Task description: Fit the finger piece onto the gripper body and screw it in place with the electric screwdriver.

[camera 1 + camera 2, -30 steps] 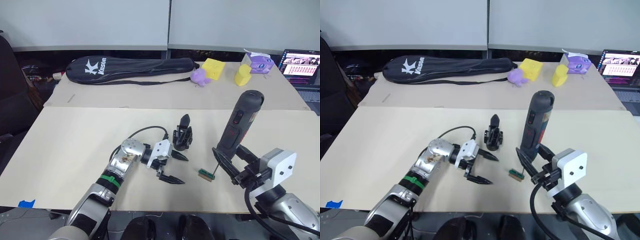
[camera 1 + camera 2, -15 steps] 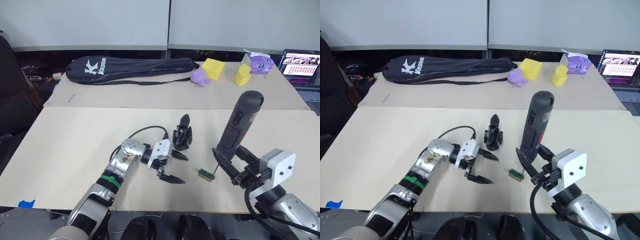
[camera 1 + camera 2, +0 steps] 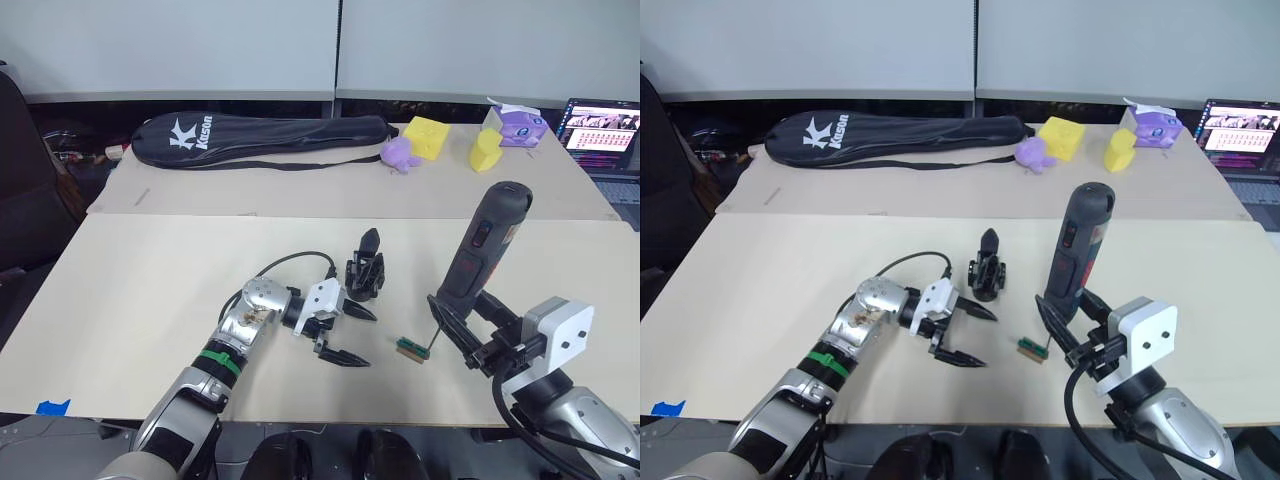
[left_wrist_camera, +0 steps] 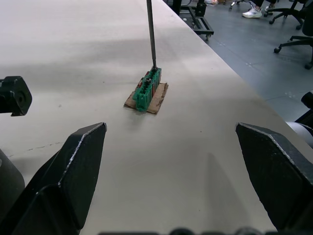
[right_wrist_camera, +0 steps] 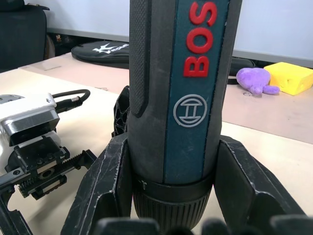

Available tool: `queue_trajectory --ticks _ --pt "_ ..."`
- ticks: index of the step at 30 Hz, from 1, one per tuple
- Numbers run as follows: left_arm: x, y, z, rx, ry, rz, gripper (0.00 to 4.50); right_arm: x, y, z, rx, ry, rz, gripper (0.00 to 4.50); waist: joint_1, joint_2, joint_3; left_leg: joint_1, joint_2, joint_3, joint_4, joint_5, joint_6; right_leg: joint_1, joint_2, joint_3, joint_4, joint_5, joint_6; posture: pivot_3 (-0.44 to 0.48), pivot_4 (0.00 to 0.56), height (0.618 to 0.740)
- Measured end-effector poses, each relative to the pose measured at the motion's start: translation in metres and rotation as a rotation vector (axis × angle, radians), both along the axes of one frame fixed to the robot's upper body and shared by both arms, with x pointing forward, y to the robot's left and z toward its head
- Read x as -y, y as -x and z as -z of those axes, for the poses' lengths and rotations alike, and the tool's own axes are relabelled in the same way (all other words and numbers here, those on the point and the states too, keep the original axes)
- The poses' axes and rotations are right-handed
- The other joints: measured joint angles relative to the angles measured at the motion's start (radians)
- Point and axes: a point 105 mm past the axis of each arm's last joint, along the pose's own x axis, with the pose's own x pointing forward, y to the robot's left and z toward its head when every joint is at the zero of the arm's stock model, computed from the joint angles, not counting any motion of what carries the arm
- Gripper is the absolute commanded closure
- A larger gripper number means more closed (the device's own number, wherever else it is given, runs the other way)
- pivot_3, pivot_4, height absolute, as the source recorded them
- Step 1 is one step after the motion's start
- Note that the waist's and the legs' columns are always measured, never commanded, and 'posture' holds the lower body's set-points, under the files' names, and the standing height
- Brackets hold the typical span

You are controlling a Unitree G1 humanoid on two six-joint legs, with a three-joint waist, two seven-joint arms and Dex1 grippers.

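Green screw block (image 4: 148, 89) sits under the bit of the electric screwdriver (image 3: 481, 250), clamped in my right pincer (image 3: 462, 335). I should keep the tool upright. My left pincer (image 3: 343, 335) rests spread, empty, beside the gripper body (image 3: 365, 276).

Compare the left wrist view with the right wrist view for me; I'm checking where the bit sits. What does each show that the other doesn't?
Left wrist view alone: the metal bit resting with its tip on the green block, which sits on a scrap of card, beyond the open left gripper's fingertips.

Right wrist view alone: the electric screwdriver's handle clamped in the right gripper, the racket bag, a purple toy and a yellow block.

Both: the pale table.
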Motion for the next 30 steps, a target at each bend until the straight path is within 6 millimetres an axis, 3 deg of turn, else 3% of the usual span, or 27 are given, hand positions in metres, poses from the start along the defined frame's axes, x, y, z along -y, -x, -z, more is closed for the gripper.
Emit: queue_trajectory --ticks 16,23,30 --pt "-0.002 -0.001 0.003 -0.003 -0.002 -0.007 0.00 0.000 0.002 0.003 -0.009 0.008 0.005 2.58 0.000 -0.002 -0.001 0.000 0.000 0.000 0.000 0.000 0.000 0.000 0.000 0.000 0.000 0.000 0.000 0.000 0.150 0.740" --pt "-0.006 -0.003 0.004 -0.008 -0.014 -0.017 0.00 -0.010 0.000 -0.015 0.049 0.024 -0.078 2.58 -0.001 -0.002 -0.001 0.000 0.000 0.000 0.000 0.000 0.000 0.000 0.000 0.000 0.000 0.000 0.000 0.000 0.150 0.740" --pt "-0.027 -0.007 0.003 -0.009 -0.046 -0.058 0.00 -0.024 0.002 -0.039 0.062 0.045 -0.251 2.58 -0.002 -0.003 -0.001 0.000 0.000 -0.001 0.000 0.000 0.000 0.000 -0.001 0.000 0.000 0.000 0.000 0.000 0.150 0.740"
